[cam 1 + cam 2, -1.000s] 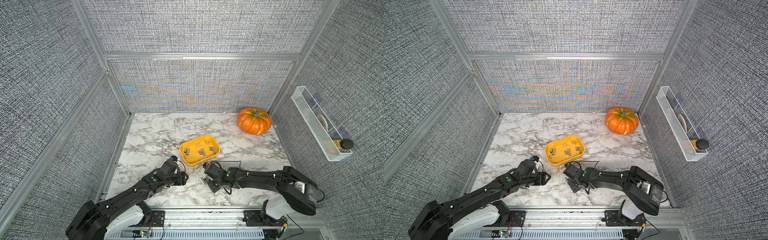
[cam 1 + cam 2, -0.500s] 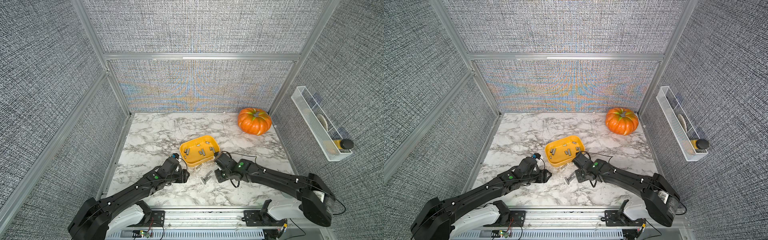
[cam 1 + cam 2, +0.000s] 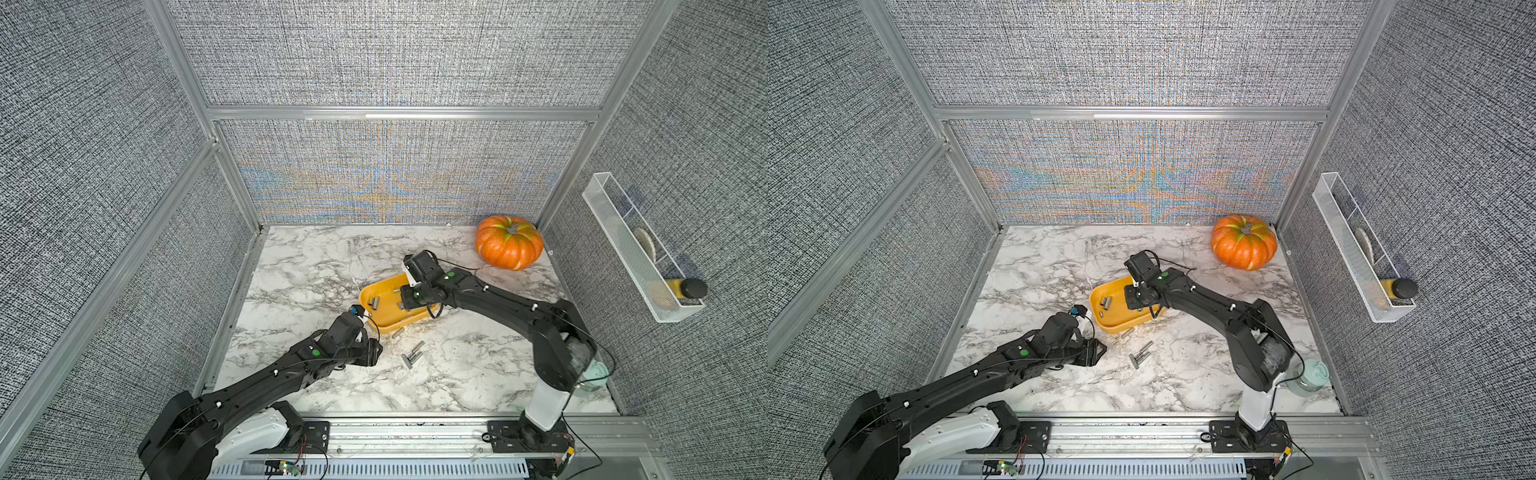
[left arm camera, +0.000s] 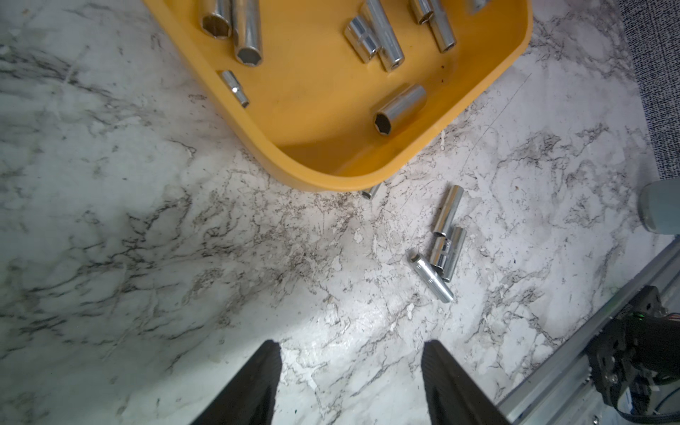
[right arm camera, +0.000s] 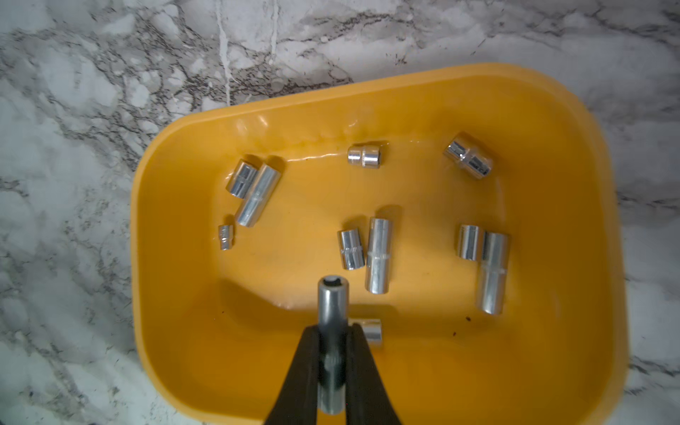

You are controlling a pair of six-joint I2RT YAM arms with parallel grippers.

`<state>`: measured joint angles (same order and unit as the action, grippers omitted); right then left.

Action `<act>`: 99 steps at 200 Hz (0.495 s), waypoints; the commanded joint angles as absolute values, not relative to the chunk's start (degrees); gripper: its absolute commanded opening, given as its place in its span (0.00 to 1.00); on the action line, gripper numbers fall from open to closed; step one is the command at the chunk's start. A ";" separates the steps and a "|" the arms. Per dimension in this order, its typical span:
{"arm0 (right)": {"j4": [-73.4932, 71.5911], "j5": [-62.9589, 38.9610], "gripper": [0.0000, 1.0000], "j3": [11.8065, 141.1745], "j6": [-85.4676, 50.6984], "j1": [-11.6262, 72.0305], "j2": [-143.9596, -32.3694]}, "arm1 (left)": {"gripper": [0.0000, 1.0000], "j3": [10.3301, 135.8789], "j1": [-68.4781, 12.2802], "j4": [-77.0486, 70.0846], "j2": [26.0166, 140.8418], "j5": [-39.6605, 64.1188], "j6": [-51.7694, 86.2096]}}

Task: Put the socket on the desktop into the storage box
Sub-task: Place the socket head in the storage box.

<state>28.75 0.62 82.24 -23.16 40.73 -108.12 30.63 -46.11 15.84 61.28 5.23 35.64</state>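
Now | right gripper [image 5: 333,333] is clamped on a slim socket [image 5: 331,305], held above the storage box [image 5: 169,294] | left gripper [image 4: 349,353] is spread partly open, nothing gripped, over the desktop [image 4: 147,239] | loose sockets [image 4: 439,243] are seen lying near the box

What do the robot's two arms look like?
Both are black and chunky. The left arm and the right arm each stand on a white base mounted on a silver rail, carry green and white dots, and have thin black cables looping along them. The left one has a blue bit near its wrist. The jaws are black and taper to slim wedges.
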 commanded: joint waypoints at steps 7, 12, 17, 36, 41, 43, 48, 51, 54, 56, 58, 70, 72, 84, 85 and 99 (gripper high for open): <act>30.75 -0.30 0.00 86.29 -22.72 40.57 -112.82 | 0.66 31.10 -47.31 16.96 61.09 3.63 34.72; 30.73 -0.46 0.01 86.75 -22.78 40.53 -113.29 | 0.66 31.11 -47.43 16.96 61.04 3.55 34.69; 30.76 -0.50 0.03 87.08 -22.77 40.50 -113.74 | 0.66 31.05 -47.63 16.99 61.16 3.52 34.80; 30.85 -0.45 0.09 87.79 -22.68 40.42 -114.89 | 0.66 31.03 -48.06 16.91 61.33 3.28 35.15; 31.02 -0.40 0.12 87.80 -22.73 40.43 -114.99 | 0.66 31.03 -48.15 16.88 61.46 3.25 35.16; 31.07 -0.41 0.12 87.80 -22.69 40.38 -115.06 | 0.66 31.09 -48.16 16.88 61.51 3.30 35.16; 31.14 -0.36 0.14 87.74 -22.70 40.26 -115.07 | 0.66 31.19 -48.25 16.78 61.61 3.26 35.19; 31.19 -0.42 0.15 87.65 -22.68 40.30 -115.06 | 0.66 31.27 -48.25 16.71 61.72 3.32 35.08; 31.12 -0.44 0.17 87.55 -22.68 40.18 -115.02 | 0.66 31.31 -48.33 16.71 61.81 3.22 35.05; 31.14 -0.42 0.18 87.43 -22.63 40.21 -115.00 | 0.66 31.36 -48.38 16.70 61.93 3.22 35.02; 31.12 -0.30 0.19 87.34 -22.64 40.18 -114.99 | 0.66 31.44 -48.42 16.66 61.95 3.24 34.95; 31.16 -0.18 0.23 86.86 -22.50 40.06 -114.42 | 0.66 31.79 -48.60 16.59 62.36 3.00 34.64; 31.15 -0.18 0.24 86.77 -22.46 40.01 -114.36 | 0.66 31.88 -48.60 16.58 62.48 2.99 34.57; 30.97 0.00 0.26 85.95 -22.35 39.86 -113.44 | 0.66 32.57 -48.78 16.36 63.07 3.07 34.54; 30.91 0.00 0.26 85.91 -22.38 39.88 -113.32 | 0.66 32.63 -48.78 16.36 63.13 3.12 34.59; 30.60 -0.09 0.29 84.98 -22.46 39.59 -111.79 | 0.66 33.63 -49.10 15.74 64.10 3.69 34.33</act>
<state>30.70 -0.38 85.95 -22.79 39.86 -113.82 32.29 -48.69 16.82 63.00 3.99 34.96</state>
